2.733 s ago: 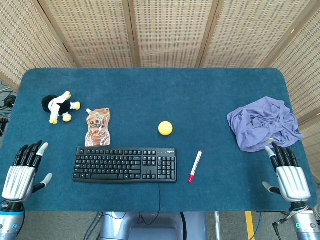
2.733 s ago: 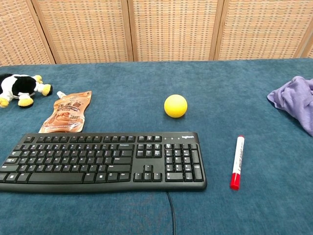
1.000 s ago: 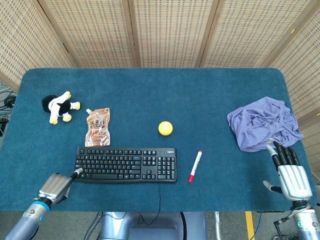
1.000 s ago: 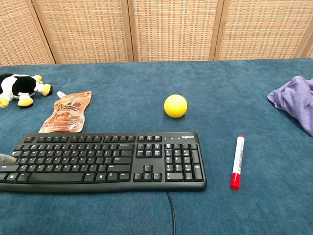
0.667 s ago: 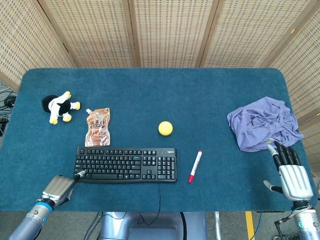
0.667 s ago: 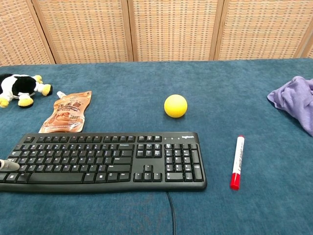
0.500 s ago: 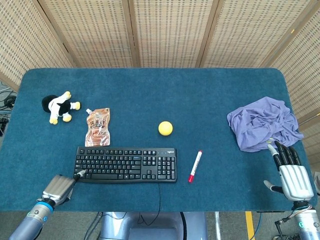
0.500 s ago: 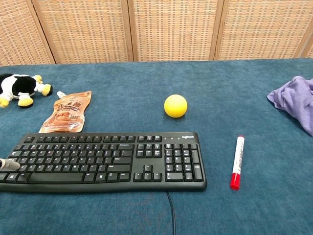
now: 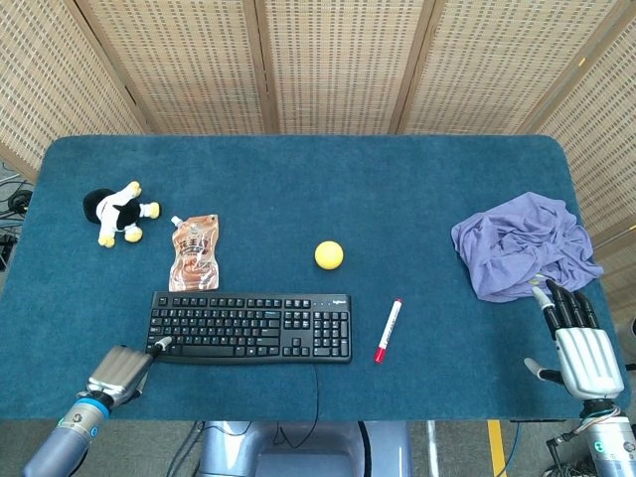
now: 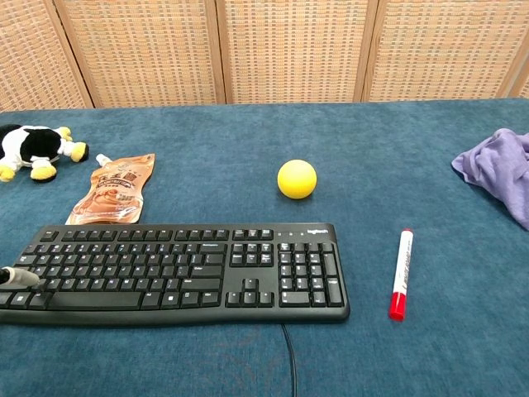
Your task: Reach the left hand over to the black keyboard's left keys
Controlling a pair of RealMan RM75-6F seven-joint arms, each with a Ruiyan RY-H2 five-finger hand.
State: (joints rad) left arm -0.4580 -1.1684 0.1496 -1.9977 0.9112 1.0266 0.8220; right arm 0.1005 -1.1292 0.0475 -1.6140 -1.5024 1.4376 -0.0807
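Note:
The black keyboard (image 9: 249, 326) lies near the table's front edge, left of centre. My left hand (image 9: 119, 370) sits at its front left corner, most fingers curled in, holding nothing. One extended finger (image 9: 159, 345) touches the leftmost keys; in the chest view only that fingertip (image 10: 16, 277) shows, lying on the left keys of the keyboard (image 10: 173, 269). My right hand (image 9: 579, 346) rests flat at the table's front right with its fingers stretched out and nothing in them; the chest view does not show it.
A brown snack pouch (image 9: 194, 252) and a black-and-white plush toy (image 9: 120, 213) lie behind the keyboard's left end. A yellow ball (image 9: 329, 254), a red-capped marker (image 9: 388, 330) and a crumpled purple cloth (image 9: 522, 244) lie to the right. The keyboard's cable (image 9: 318, 383) runs off the front edge.
My left hand left the table's left edge, curled in and came to the keyboard's front left corner; over the last second its fingertip has crept slightly right onto the keys. The right hand stayed put.

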